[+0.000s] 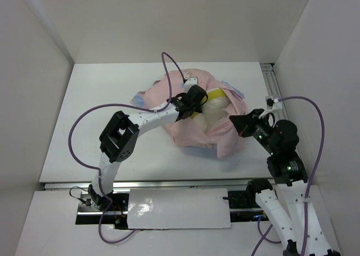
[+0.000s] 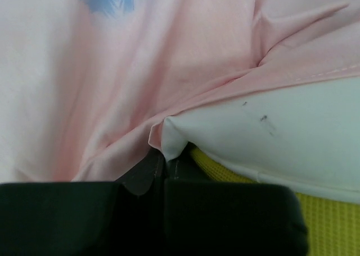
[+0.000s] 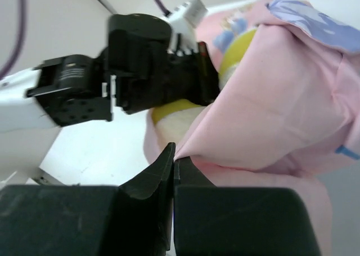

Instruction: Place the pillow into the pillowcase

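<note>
- Left wrist view, nearest the lens: the left gripper [image 2: 164, 163] shows two dark fingers [image 2: 140, 180] pressed together. Its jaws are closed on a fold of the pillow's white cover, next to the pillowcase [image 2: 112, 87], which has its pink side outward here. A patch of blue print shows at the top edge.
- Just right of that pinch lies the rest of the pillow [image 2: 292, 138], with its white face exposed. Its yellow strip [image 2: 332, 222] runs below that face, and the pink hem lies across its upper side.
- Right wrist view: the right gripper [image 3: 173, 157] has its jaws closed on a pink edge of the pillowcase. The cloth is drawn to a point at the tips.
- In the same view, the black wrist of the left arm [image 3: 152, 64] crosses above the cloth. The yellow strip shows just beyond it, and the blue printed side shows at the upper right.
- Overhead view: the pillowcase is bunched on the white table [image 1: 101, 98], right of centre and towards the far side.
- The pillow sits partly within the pillowcase. Its white body and yellow strip show through the opening.
- The left gripper holds the pillow at the opening's left side and the right gripper holds its right edge.
- How far the pillow is inside cannot be determined.
- Purple cables [image 1: 76, 132] loop over both arms.
</note>
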Robot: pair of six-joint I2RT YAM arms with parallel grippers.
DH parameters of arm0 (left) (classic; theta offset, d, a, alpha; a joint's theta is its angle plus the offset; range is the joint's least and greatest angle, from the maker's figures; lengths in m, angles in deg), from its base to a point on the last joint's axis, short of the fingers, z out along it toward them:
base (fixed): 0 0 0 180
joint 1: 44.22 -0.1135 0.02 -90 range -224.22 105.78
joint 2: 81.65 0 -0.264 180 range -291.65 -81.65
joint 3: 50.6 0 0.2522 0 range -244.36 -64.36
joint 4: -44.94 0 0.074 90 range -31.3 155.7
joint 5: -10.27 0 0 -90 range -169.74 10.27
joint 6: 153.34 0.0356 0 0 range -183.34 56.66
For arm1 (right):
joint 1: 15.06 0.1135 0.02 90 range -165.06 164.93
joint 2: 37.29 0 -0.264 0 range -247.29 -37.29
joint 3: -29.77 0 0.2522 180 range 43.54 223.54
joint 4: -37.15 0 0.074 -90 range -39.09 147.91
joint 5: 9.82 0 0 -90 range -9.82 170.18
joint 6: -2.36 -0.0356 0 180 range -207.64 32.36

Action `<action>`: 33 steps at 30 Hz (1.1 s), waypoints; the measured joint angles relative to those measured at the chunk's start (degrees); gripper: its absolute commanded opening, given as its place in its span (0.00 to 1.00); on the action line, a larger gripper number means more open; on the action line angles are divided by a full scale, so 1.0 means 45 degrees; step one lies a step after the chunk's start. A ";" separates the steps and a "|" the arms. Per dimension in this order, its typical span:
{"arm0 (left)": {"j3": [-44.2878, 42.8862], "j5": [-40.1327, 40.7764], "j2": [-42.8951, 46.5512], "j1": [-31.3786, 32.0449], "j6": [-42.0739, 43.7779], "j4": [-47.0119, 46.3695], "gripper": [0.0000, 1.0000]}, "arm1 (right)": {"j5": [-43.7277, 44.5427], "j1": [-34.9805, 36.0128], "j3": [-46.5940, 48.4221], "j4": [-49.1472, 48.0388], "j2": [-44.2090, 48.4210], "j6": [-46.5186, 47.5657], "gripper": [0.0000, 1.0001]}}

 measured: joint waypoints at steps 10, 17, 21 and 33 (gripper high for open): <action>0.0529 -0.1185 0.0379 -0.0029 0.1010 -0.0733 0.23 | -0.0389 0.0049 -0.1889 -0.3434 0.0384 -0.1005 0.00; 0.3152 -0.3895 0.3619 0.0568 0.2914 -0.1787 1.00 | -0.0005 0.0073 -0.1889 -0.3789 -0.1030 -0.0855 0.00; 0.4342 -0.5610 0.5595 0.0539 0.3662 -0.2268 1.00 | 0.0078 0.0102 -0.1889 -0.3604 -0.0612 -0.0801 0.00; 0.0345 -0.8102 0.2487 0.0146 0.5119 -0.1404 0.89 | 0.1200 0.0073 -0.1894 -0.2691 0.0500 -0.0622 0.00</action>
